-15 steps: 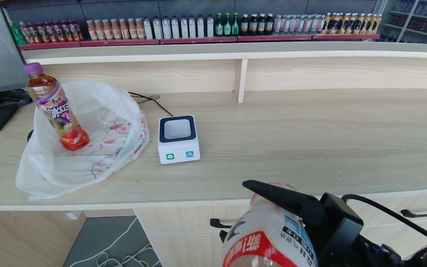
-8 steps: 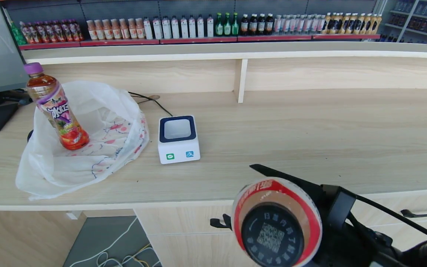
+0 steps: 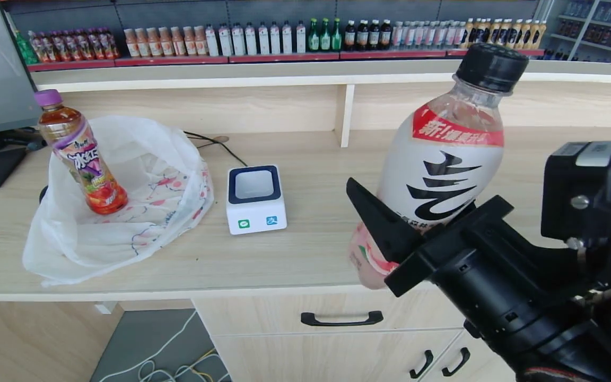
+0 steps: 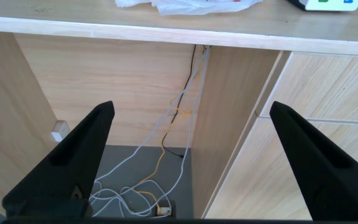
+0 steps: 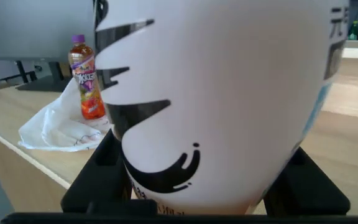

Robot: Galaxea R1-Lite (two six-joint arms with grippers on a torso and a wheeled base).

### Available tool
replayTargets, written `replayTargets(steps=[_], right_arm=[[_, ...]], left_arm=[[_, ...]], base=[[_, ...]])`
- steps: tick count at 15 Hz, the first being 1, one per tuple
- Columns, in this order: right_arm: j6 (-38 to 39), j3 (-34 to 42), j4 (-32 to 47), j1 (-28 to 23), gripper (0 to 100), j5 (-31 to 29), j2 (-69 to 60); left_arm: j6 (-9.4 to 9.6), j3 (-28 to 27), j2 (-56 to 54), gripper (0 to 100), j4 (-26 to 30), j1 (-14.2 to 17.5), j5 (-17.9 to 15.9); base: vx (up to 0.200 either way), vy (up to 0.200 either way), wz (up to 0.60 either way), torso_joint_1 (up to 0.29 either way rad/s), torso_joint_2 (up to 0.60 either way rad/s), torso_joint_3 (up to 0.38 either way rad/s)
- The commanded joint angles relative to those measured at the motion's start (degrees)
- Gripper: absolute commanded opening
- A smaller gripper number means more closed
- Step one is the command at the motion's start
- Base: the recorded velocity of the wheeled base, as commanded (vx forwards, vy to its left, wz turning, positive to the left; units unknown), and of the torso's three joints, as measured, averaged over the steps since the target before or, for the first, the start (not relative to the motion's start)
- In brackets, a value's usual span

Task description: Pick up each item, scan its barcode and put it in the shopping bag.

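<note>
Two pincers: right pincer (image 3: 425,193) clamps the lower body of a black-capped bottle (image 3: 443,159), held nearly upright over the front edge of the table (image 3: 311,249); left pincer (image 4: 191,109) gapes wide, empty, below that edge. Shopping bag (image 3: 167,196), left end, contains a standing purple-capped tea bottle (image 3: 85,159).

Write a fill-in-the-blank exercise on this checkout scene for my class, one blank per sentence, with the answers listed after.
1. The right end effector grips a white drink bottle whose cap is ____.
2. The plastic shopping bag holds an upright tea bottle with a ____ cap.
3. The white barcode scanner sits on the counter, to the robot's ____ of the shopping bag.
4. The left end effector, below the counter edge, has its jaws ____.

Missing words: black; purple; right; open.
</note>
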Motion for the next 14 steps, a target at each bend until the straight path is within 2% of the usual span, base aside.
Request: replayTargets(steps=[1, 2, 3, 4, 6, 9, 14], right_arm=[[2.4, -1.61, -0.08, -5.27, 0, -0.29, 0.75], [3.72, -1.78, -0.08, -7.9, 0, -0.03, 0.93], [4.25, -1.61, -0.08, -8.26, 0, 0.06, 1.11], [7.32, -1.43, -0.08, -8.61, 0, 2.52, 2.07], [7.58, -1.34, -0.08, -9.22, 0, 5.95, 2.34], [8.38, -5.91, -0.08, -11.24, 0, 5.95, 5.32], [9.43, -6.53, -0.08, -13.35, 0, 5.86, 6.03]], left_arm=[[-0.01, 0.0, -0.02, 100, -0.02, -0.01, 0.01], [-0.01, 0.0, -0.02, 100, -0.02, -0.01, 0.01], [-0.01, 0.0, -0.02, 100, -0.02, -0.01, 0.01], [-0.01, 0.0, -0.02, 100, -0.02, -0.01, 0.01], [-0.01, 0.0, -0.02, 100, -0.02, -0.01, 0.01], [-0.01, 0.0, -0.02, 100, -0.02, -0.01, 0.01], [0.16, 0.0, -0.02, 100, -0.02, -0.01, 0.01]], base=[[0.0, 0.0, 0.0, 0.0, 0.0, 0.0], [0.0, 0.0, 0.0, 0.0, 0.0, 0.0], [0.0, 0.0, 0.0, 0.0, 0.0, 0.0], [0.0, 0.0, 0.0, 0.0, 0.0, 0.0], [0.0, 0.0, 0.0, 0.0, 0.0, 0.0], [0.0, 0.0, 0.0, 0.0, 0.0, 0.0], [0.0, 0.0, 0.0, 0.0, 0.0, 0.0]])
